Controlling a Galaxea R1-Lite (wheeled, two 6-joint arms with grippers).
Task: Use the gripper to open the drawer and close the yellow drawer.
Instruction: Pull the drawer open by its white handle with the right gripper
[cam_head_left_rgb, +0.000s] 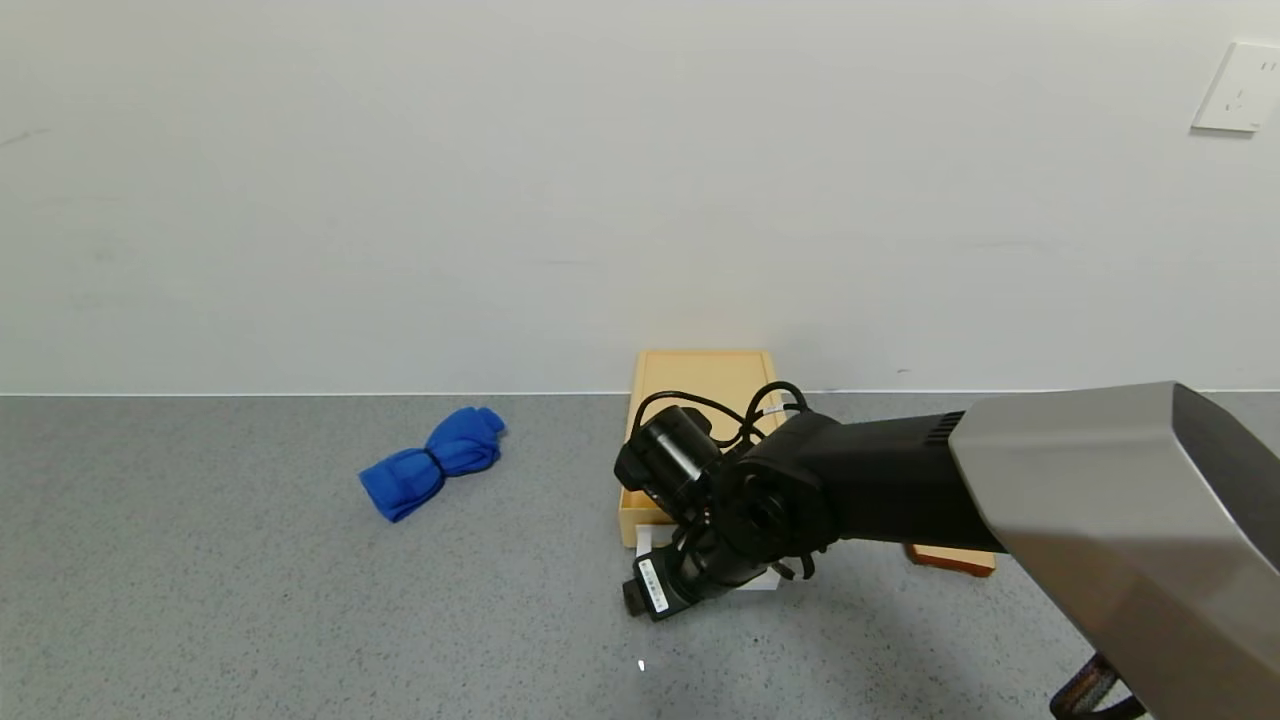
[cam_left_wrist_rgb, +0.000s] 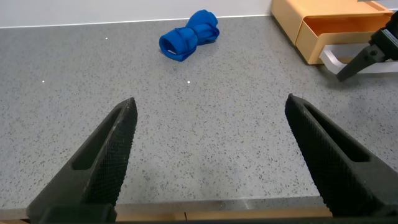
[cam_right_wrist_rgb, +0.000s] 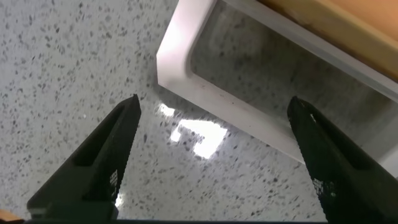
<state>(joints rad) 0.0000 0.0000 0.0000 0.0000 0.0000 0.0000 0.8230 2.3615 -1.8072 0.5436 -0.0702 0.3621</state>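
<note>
The pale yellow box (cam_head_left_rgb: 700, 385) stands at the back of the grey table, against the wall. Its drawer front (cam_left_wrist_rgb: 339, 34) faces me and seems to stick out a little. The white loop handle (cam_right_wrist_rgb: 236, 112) lies flat in front of it. My right gripper (cam_right_wrist_rgb: 213, 101) is open, pointing down just over the handle's outer bar, with the fingers apart on either side and one hooked inside the handle, pulling the drawer. In the head view the right wrist (cam_head_left_rgb: 700, 570) covers the drawer front. My left gripper (cam_left_wrist_rgb: 211, 101) is open and empty, well above the table's near edge, out of the head view.
A rolled blue cloth (cam_head_left_rgb: 432, 463) lies left of the box and also shows in the left wrist view (cam_left_wrist_rgb: 188, 35). A brown toast-shaped slice (cam_head_left_rgb: 950, 560) peeks out under the right arm. A wall socket (cam_head_left_rgb: 1237, 88) is at the upper right.
</note>
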